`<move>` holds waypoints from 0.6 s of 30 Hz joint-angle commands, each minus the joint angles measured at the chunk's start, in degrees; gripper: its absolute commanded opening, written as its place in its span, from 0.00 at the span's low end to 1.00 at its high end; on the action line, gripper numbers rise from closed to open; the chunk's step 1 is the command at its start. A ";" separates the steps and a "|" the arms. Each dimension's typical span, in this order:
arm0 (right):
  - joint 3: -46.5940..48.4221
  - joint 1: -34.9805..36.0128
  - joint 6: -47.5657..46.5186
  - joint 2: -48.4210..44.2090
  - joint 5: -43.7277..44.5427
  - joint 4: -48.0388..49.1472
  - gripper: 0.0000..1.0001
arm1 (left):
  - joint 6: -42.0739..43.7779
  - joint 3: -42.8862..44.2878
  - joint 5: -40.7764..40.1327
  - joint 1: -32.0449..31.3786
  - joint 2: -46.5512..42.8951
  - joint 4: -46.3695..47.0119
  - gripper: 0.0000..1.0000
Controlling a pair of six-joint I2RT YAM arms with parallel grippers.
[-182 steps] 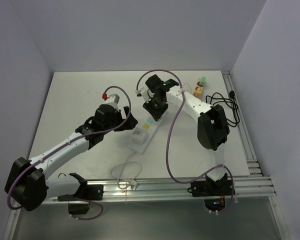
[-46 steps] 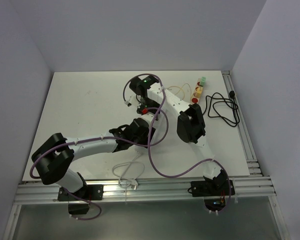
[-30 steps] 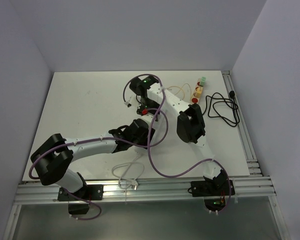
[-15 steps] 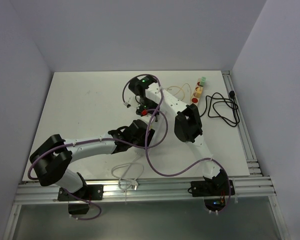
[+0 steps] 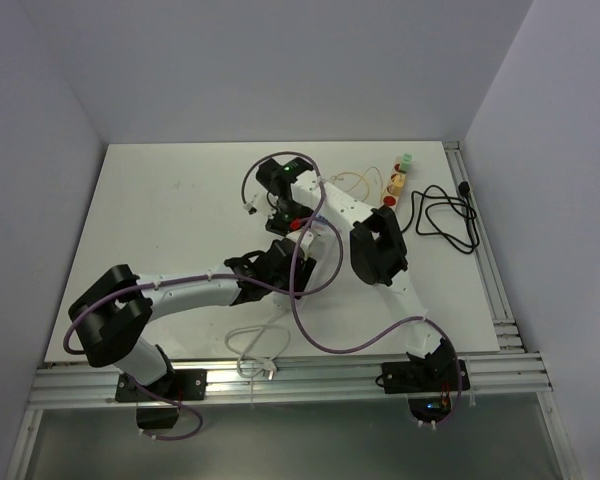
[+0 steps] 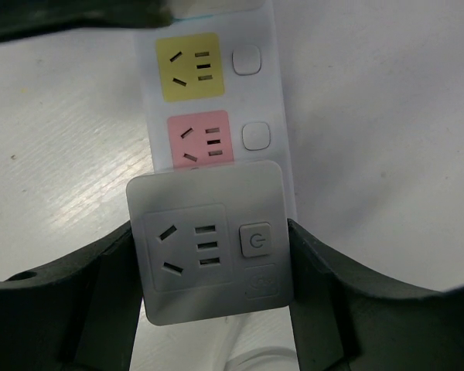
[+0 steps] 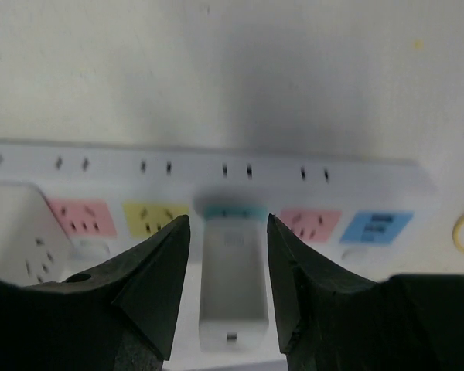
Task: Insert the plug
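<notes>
In the right wrist view a white plug stands upright in the teal socket of the white power strip. My right gripper straddles the plug, open, with a gap between it and each black finger. In the left wrist view my left gripper is shut on the strip's grey end block, one finger pressed against each side. Pink and yellow sockets lie beyond the block. From above, both grippers meet mid-table, the left gripper just below the right gripper, and the arms hide most of the strip.
The strip's white cord loops toward the front rail. A black cable coils at the right, next to a small coloured block row. Aluminium rails run along the right and front edges. Purple arm cables hang over the middle.
My right gripper's jaws have spread apart off the plug, which stays seated in the teal socket. The right wrist has shifted slightly. The left gripper now holds the strip.
</notes>
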 commanded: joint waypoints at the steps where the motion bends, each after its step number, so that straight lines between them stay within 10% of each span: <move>1: -2.73 -0.98 -0.52 -4.81 -4.53 12.07 0.52 | -0.49 3.38 0.81 -0.99 1.21 0.01 0.54; 9: -3.27 -3.01 -0.18 -7.99 -7.34 13.22 0.67 | -1.72 5.31 0.99 1.20 0.41 -1.65 0.56; 13: -3.17 -4.06 1.22 -10.35 -10.68 15.85 0.95 | -2.25 7.25 -1.38 1.38 1.99 -3.77 0.56; 18: -9.22 -7.04 7.79 -16.67 -10.52 28.05 0.96 | -4.18 8.04 -3.67 2.43 3.14 -4.91 0.56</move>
